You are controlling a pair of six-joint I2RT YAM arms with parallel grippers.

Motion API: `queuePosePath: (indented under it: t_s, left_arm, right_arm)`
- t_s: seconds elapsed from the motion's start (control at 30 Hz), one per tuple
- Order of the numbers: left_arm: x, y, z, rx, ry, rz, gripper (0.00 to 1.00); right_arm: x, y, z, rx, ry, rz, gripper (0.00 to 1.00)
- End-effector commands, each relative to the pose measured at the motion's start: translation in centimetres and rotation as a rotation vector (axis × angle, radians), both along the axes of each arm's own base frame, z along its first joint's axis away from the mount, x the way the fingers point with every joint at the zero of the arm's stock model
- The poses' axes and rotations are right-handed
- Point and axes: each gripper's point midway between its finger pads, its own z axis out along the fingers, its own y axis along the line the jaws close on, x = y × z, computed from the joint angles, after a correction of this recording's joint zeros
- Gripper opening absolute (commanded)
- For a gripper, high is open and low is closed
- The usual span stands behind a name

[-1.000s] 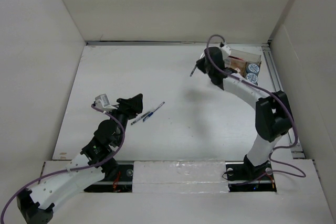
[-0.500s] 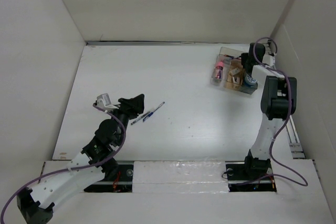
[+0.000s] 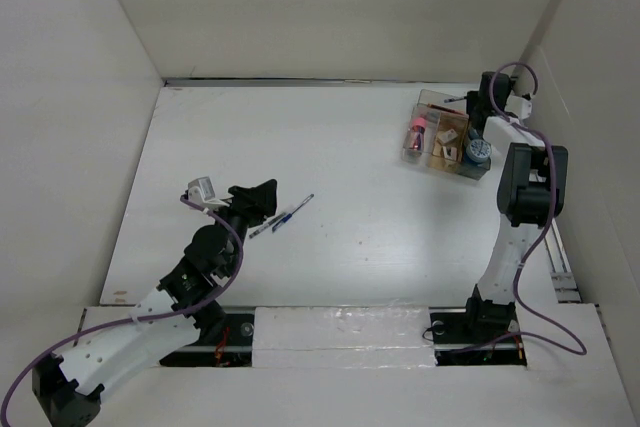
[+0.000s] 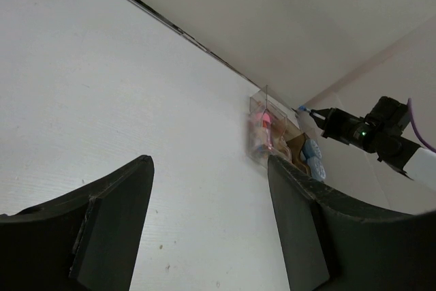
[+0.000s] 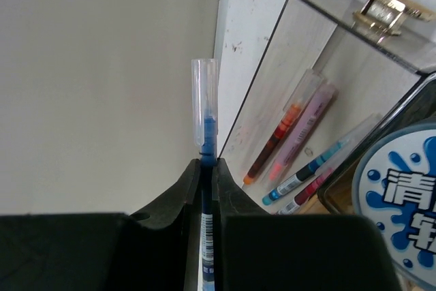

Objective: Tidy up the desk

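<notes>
1. Right gripper (image 3: 472, 103) at the far right of the scene, closed tight on a thin blue pen with a clear plastic cap (image 5: 205, 117). Pinched at the barrel, with the capped end standing out beyond the fingertips.
2. From above, held roughly level, long axis left to right, cap pointing left. Hangs over the far part of a small clear plastic compartmented tray (image 3: 428, 99).
3. Tray rests on the far right corner of the large flat white desk (image 3: 330, 147), which fills the floor between the wall panels.
4. In the right wrist view, several coloured pens (image 5: 293, 148) lie side by side in one narrow compartment, just to the right of the held pen and below it. Set at a slant to the held pen, not parallel to it. Probably needs a turn of the wrist before release, so that both axes agree.
5. Left gripper (image 3: 262, 195) at the near left, jaws apart and holding nothing. Sits just beside two loose pens (image 3: 283, 217) lying on the desk, their long axes running from near left to far right. Clearly the nearer arm for these; the tray is well apart from them.
</notes>
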Motion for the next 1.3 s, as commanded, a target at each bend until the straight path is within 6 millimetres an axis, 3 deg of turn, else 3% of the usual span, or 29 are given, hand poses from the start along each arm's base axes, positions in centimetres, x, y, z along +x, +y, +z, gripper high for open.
queuePosePath:
  t_s: [0.0, 0.27, 0.5, 0.63, 0.77, 0.83, 0.87, 0.9, 1.0, 1.03, 1.1, 1.13, 1.23, 1.27]
  left_arm:
    - [0.1, 0.0, 0.9, -0.018, -0.032, 0.003, 0.64]
    - [0.3, 0.0, 0.6, -0.008, -0.024, 0.012, 0.64]
    - [0.4, 0.2, 0.5, -0.005, -0.020, 0.020, 0.64]
    - [0.3, 0.1, 0.6, -0.009, -0.021, 0.017, 0.64]
    - [0.4, 0.4, 0.5, -0.005, -0.019, 0.029, 0.64]
    - [0.4, 0.3, 0.5, -0.008, -0.018, 0.029, 0.64]
    - [0.4, 0.4, 0.7, -0.013, -0.022, 0.032, 0.64]
    - [0.4, 0.5, 0.5, -0.011, -0.020, 0.038, 0.64]
    - [0.4, 1.0, 0.4, -0.012, -0.012, 0.059, 0.63]
    - [0.3, 1.1, 0.7, -0.017, -0.016, 0.061, 0.63]
    - [0.2, 1.5, 1.0, -0.031, -0.027, 0.073, 0.63]
    - [0.1, 1.7, 0.7, -0.034, -0.027, 0.079, 0.63]
    - [-0.3, 2.6, 1.3, -0.063, -0.045, 0.103, 0.63]
    - [-0.5, 2.9, 1.5, -0.078, -0.054, 0.108, 0.63]
  right_arm:
    - [0.4, -1.7, 1.4, -0.018, -0.012, -0.053, 0.09]
    - [0.3, -1.8, 0.9, -0.009, -0.003, -0.038, 0.22]
    - [0.3, -0.5, 0.1, 0.025, 0.007, 0.027, 0.35]
    - [0.4, 0.1, 0.2, 0.042, -0.006, 0.078, 0.36]
    - [0.2, 2.7, 5.0, -0.014, -0.134, 0.173, 0.33]
    - [0.2, 6.0, 7.2, -0.065, -0.178, 0.271, 0.26]
    - [-0.1, 7.4, 7.9, -0.085, -0.188, 0.306, 0.16]
    - [-0.5, 10.7, 9.7, -0.110, -0.221, 0.376, 0.11]
    - [-2.3, 16.8, 11.5, -0.225, -0.250, 0.509, 0.00]
    - [-3.5, 21.5, 11.3, -0.284, -0.245, 0.613, 0.00]
    - [-5.3, 26.5, 10.5, -0.336, -0.232, 0.750, 0.00]
    - [-7.0, 30.7, 9.7, -0.379, -0.216, 0.862, 0.00]
    - [-10.2, 36.4, 6.9, -0.436, -0.154, 1.044, 0.00]
    - [-12.3, 39.6, 6.0, -0.445, -0.144, 1.129, 0.00]
